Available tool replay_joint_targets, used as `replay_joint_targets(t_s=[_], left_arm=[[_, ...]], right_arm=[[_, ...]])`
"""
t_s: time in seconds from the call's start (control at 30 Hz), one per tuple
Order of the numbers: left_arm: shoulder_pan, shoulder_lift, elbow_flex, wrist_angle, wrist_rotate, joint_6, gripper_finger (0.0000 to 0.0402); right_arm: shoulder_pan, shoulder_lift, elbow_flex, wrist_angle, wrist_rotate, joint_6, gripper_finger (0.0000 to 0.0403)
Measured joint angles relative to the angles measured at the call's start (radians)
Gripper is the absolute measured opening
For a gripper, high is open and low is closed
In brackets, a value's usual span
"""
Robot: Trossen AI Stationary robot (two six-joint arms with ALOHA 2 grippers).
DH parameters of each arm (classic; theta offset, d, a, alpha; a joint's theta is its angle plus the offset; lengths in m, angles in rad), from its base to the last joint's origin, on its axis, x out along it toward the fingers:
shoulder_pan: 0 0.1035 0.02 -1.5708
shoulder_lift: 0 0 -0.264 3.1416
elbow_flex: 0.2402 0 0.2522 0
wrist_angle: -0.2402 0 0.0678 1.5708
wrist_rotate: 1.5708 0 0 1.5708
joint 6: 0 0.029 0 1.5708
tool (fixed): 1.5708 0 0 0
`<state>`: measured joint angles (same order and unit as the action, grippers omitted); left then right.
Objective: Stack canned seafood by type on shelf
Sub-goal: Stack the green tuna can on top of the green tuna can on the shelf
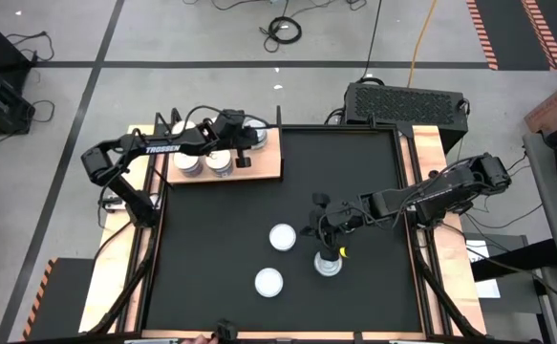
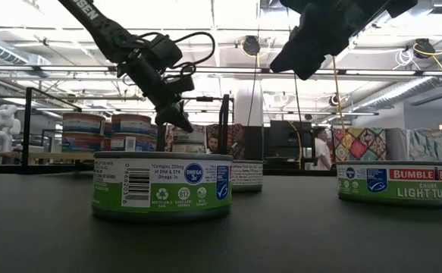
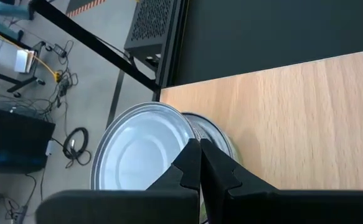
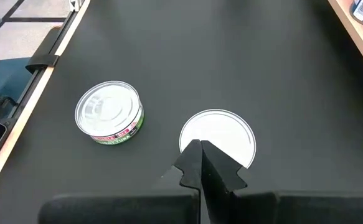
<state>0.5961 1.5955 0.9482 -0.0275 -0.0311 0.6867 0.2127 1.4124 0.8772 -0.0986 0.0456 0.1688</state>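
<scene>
**Over shelf and tabletop: both jaws together, nothing held**

At the far left corner of the black tabletop (image 1: 354, 191) lies the wooden shelf (image 1: 268, 164), carrying several tins of canned seafood (image 1: 219, 162). My left gripper (image 1: 243, 137) hangs over the shelf's far end, jaws pressed together and gripping nothing. Directly beneath it, the left wrist view shows a pale-topped tin (image 3: 141, 149) sitting on another tin (image 3: 212, 134), both on the board beside its edge. How many tins stand on the shelf in all I cannot tell, as my arm covers part of them.

Three tins remain loose on the tabletop. My right gripper (image 1: 318, 229) hovers above that group, jaws likewise together and empty. One white-topped tin (image 1: 282, 237) lies just beside it, almost beneath the fingertips in the right wrist view. A second white-topped tin (image 1: 268, 281) sits nearer the front edge. A silver-topped tin (image 1: 328, 265) with a green label stands near the gripper.
</scene>
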Motion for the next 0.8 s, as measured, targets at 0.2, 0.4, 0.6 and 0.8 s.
replay_joint_targets(t_s=[0.2, 0.4, 0.6, 0.8], left_arm=[[-0.003, 0.0, 0.0, -0.006, 0.0, -0.023, 0.0], [-0.004, 0.0, 0.0, -0.019, 0.025, -0.027, 0.0], [-0.016, 0.0, 0.001, -0.018, 0.026, -0.027, 0.0], [-0.016, 0.0, 0.001, -0.019, 0.026, -0.027, 0.0001]], right_arm=[[0.0, 0.0, 0.0, 0.001, 0.0, 0.002, 0.0], [0.0, 0.0, 0.0, 0.001, 0.0, 0.002, 0.0], [0.0, 0.0, 0.0, 0.002, 0.0, 0.002, 0.0], [0.0, 0.0, 0.0, 0.005, 0.0, 0.002, 0.0]])
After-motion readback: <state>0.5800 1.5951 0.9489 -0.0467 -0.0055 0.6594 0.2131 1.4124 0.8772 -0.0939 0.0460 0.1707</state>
